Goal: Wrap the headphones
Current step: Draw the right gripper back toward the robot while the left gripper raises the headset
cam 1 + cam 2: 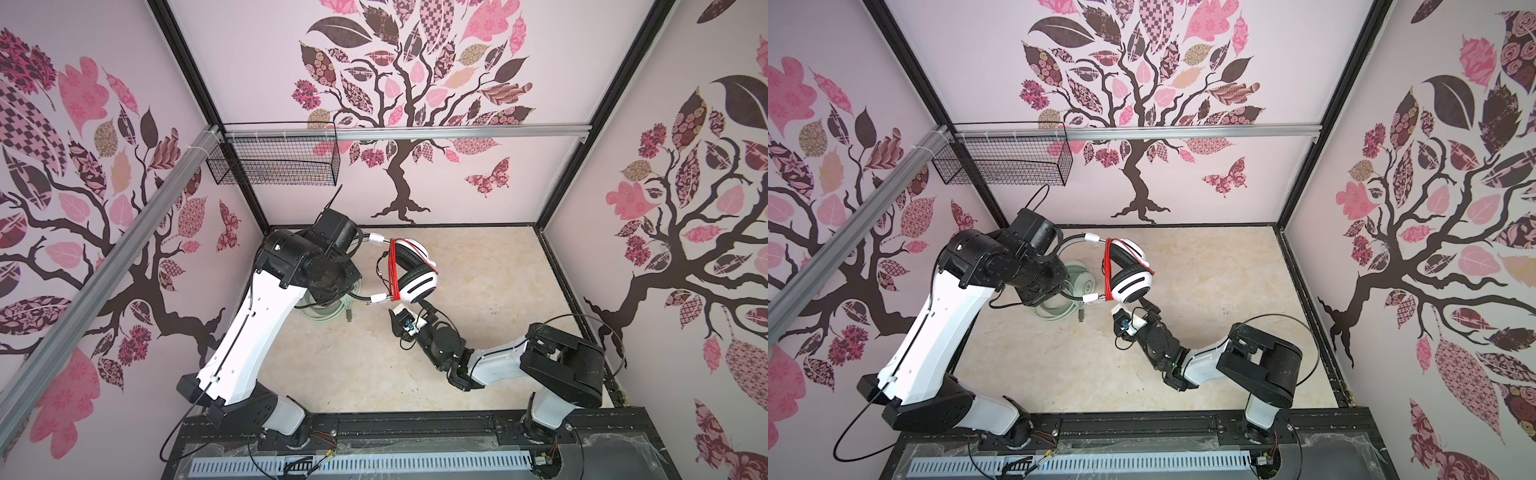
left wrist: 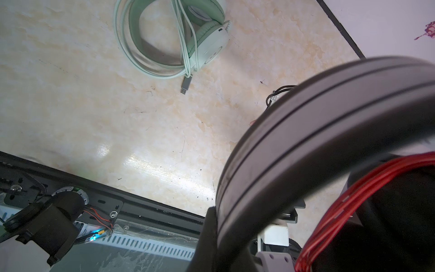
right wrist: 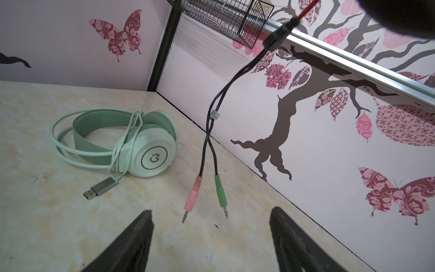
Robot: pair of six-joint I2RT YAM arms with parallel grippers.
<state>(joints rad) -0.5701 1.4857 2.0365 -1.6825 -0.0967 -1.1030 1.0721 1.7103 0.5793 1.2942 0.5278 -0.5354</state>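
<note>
A: Where is the white-and-black over-ear headset [image 1: 415,270] with the orange-red cable [image 1: 394,270]?
B: It hangs clear of the pale marbled table [image 1: 478,299], near the back wall. The left gripper [image 1: 355,270] is clenched on its dark ribbed headband [image 2: 329,122], though the wrist hides the fingers in both top views.
A: And the winding?
B: Several red turns run across from one arm of the band to the other, just beside the ear cups. The tail is not tucked in: a black split lead ending in pink and green jack plugs [image 3: 193,196] dangles free.
A: The right gripper [image 3: 211,210]?
B: Its jaws are spread wide and grasp nothing. It sits just below the headset, with the plugs hanging ahead of it.
A: The other set?
B: The mint-green and white headset [image 3: 150,157] lies on the table, partly under the left arm. Its pale green cable [image 3: 58,141] is looped round it and its silver USB plug [image 3: 98,189] lies loose beside it. That one looks done. What seems left is securing the dangling tail and setting the lifted headset down
</note>
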